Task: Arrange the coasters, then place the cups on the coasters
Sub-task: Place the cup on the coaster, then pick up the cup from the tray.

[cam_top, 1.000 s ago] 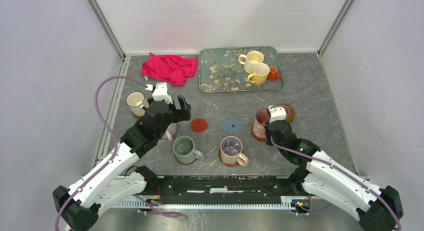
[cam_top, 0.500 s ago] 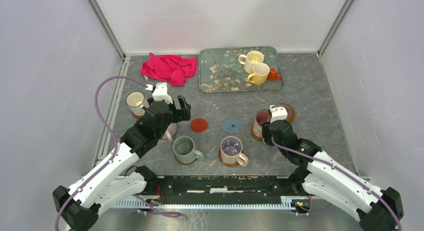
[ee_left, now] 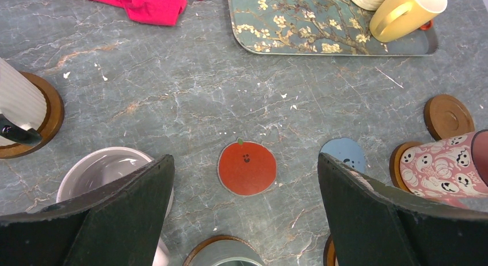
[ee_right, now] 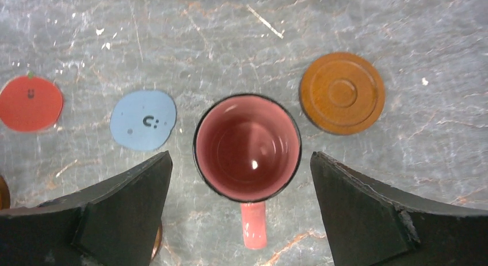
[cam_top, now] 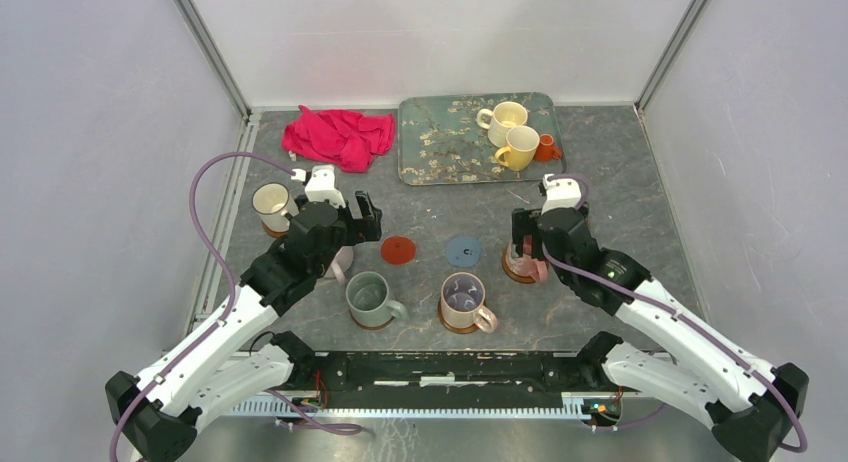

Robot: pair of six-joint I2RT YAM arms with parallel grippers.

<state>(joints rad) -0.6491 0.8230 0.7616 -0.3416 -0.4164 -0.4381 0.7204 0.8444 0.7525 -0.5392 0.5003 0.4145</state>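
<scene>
Ribbed cream cup [ee_left: 16,102], well off to the left of your left gripper [ee_left: 244,160], sits on a brown coaster [ee_left: 53,113]. That gripper hangs with its jaws spread wide and nothing between them. Right under its left finger a pale cup [ee_left: 96,173] stands upright, partly hidden by the finger. Straight below the gap between the fingers lies the red coaster [ee_left: 247,168], flat and bare. Just beyond the right finger the blue coaster [ee_left: 343,153] lies bare too. Ahead of this gripper and to its left you have the red cloth [ee_left: 144,4]. Ahead and to its right is the tray [ee_left: 299,24], with a yellow cup [ee_left: 405,12] on it. Behind this gripper and to its right, toward the arm bases, a green cup [cam_top: 368,294] and a floral cup [cam_top: 463,297] stand side by side, each with a brown rim showing under it.

Your right gripper [ee_right: 240,156] is spread wide as well and holds nothing. The pink cup [ee_right: 247,146] stands upright directly under it, between the two fingers with a gap on either side, its handle pointing back toward the wrist. In the left wrist view you can see it resting on another brown coaster [ee_left: 399,160]. Ahead of the right finger, near the pink cup but not touching it, lies a bare brown coaster [ee_right: 342,93].
</scene>
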